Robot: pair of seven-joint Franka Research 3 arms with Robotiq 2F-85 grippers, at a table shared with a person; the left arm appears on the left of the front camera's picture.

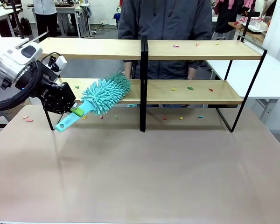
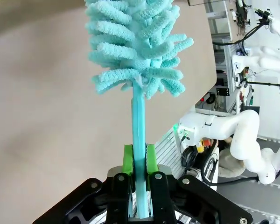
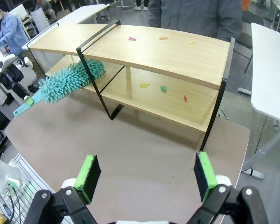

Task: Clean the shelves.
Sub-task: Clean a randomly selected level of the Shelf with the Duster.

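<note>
Front view: left gripper (image 1: 76, 110) clamps a teal duster (image 1: 106, 92), head on the lower board (image 1: 196, 93) of the shelves (image 1: 196, 50) across the tabletop (image 1: 144, 172), where sweeping right could snag the central post (image 1: 143, 84); right gripper (image 3: 145, 161) gapes wide.

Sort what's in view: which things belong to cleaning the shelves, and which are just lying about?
Job: shelves; teal duster clamped in the left gripper; coloured scraps on both boards.
Lying about: loose scraps on the tabletop; white side table; right gripper, open and holding nothing.
</note>
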